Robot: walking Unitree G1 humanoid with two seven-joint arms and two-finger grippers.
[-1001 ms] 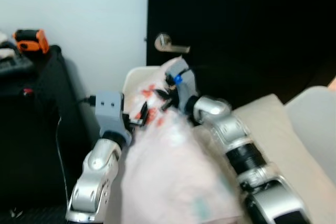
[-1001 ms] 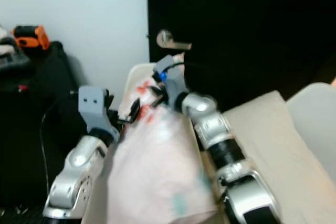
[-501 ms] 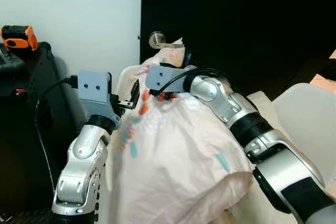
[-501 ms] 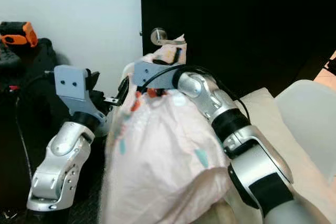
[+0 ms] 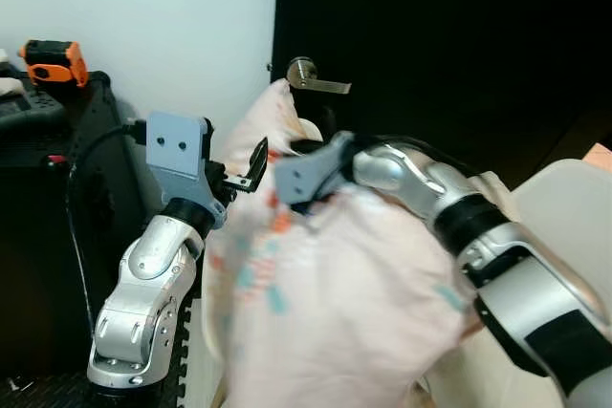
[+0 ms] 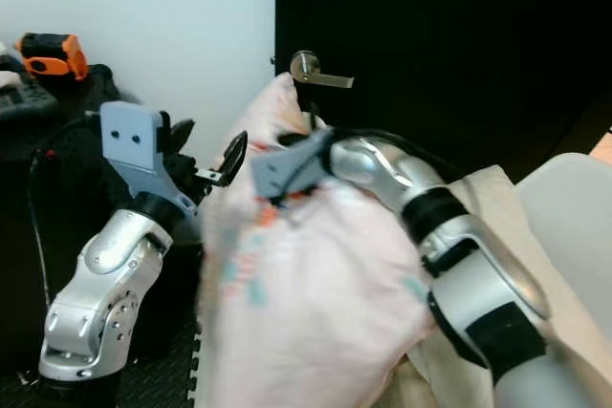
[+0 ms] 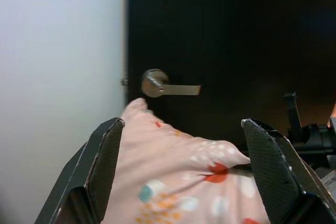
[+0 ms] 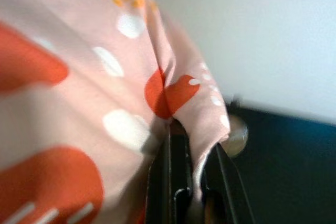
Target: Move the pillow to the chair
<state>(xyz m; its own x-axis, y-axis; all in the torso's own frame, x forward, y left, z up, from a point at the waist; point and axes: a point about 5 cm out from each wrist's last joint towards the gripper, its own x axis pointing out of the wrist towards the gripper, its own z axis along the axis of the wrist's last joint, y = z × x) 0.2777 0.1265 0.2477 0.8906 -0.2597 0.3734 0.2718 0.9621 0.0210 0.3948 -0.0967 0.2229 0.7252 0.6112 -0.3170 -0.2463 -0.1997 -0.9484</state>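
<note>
Pink patterned pillow (image 5: pixel 325 303) being held up in front of robot, before black door (image 5: pixel 449 35) with lever handle (image 5: pixel 316 75). Right gripper (image 8: pixel 191 182) being kept pinched on pillow fabric near top corner, fabric caught between black fingers (image 8: pixel 176 166). Left gripper (image 7: pixel 181 166) being held at pillow's left side, fingers (image 7: pixel 105 161) spread wide, pillow edge lying beyond them. White chair (image 5: pixel 564 207) standing at right

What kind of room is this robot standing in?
Probably a room in a home: a dark door with a lever handle, a patterned pink pillow and pale bedding beside it.
</note>
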